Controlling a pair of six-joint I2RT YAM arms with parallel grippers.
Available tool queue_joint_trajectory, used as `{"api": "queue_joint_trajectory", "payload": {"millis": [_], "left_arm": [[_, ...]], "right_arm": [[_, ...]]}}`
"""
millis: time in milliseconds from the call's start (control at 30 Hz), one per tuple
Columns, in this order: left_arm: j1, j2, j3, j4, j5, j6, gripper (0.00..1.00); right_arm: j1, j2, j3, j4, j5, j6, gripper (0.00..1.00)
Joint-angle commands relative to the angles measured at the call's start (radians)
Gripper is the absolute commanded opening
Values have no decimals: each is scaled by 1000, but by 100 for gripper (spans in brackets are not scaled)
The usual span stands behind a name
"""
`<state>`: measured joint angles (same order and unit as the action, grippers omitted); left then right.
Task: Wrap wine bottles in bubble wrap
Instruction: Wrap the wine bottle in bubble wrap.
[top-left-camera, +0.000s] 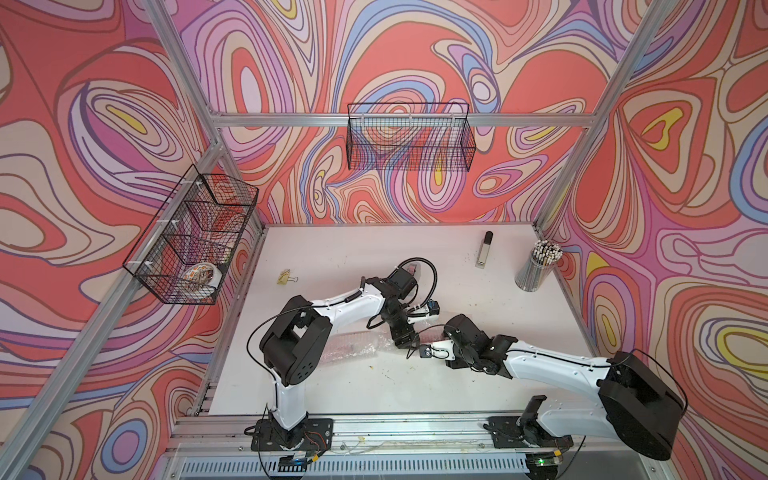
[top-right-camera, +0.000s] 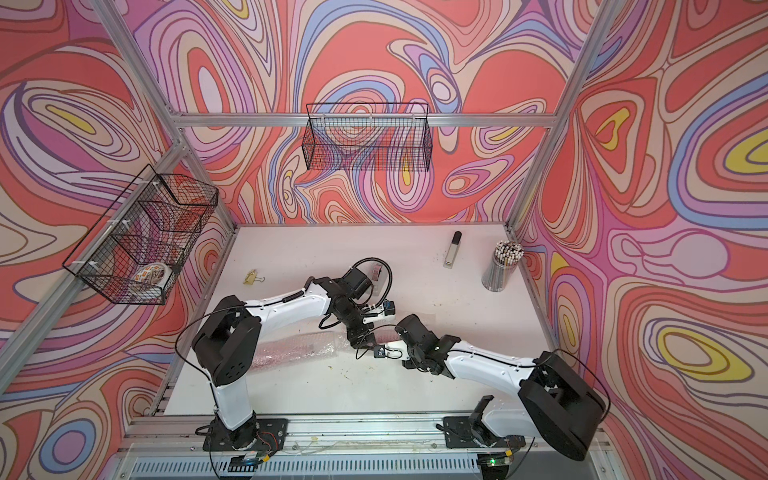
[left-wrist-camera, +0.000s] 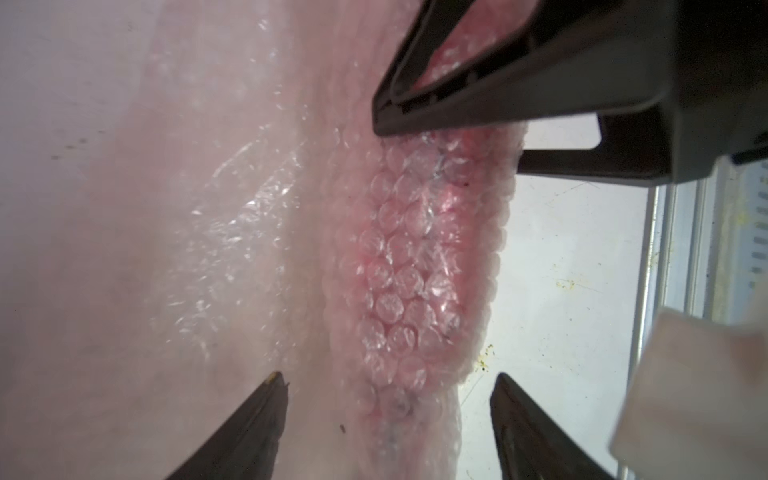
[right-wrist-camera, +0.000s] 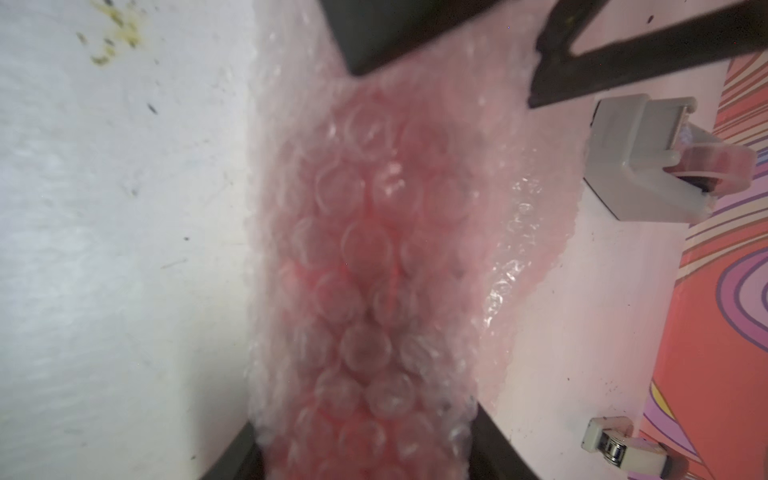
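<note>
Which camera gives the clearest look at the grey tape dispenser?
The right wrist view: the tape dispenser sits close, sharp and nearly whole. In both top views the left arm hides most of it. The left wrist view does not show it.

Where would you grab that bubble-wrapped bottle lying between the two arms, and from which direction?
Grip the bubble-wrapped bottle around its thick pink middle, coming down from above with the jaws across its length. It lies on its side on the table, so its flanks are free, while the flat film beside the bulge would probably just slip.
</note>
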<state>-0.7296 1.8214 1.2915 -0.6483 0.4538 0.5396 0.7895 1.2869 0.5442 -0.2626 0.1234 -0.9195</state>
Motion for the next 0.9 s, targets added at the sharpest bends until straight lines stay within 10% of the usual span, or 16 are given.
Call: {"api": "queue_joint_trajectory", "payload": {"millis": [0,367,867], "left_arm": [[21,-121,-21,-62,-138,-22,84],[65,-389,-122,-75,-252,-26,90],[65,-355,-121,-97,-188,-27,90]], "right_arm": [[2,18,30,-121,-214,122,52],[-161,177,177,-342,-703,251,52],[-296,316,270,-452,-666,208,63]]}}
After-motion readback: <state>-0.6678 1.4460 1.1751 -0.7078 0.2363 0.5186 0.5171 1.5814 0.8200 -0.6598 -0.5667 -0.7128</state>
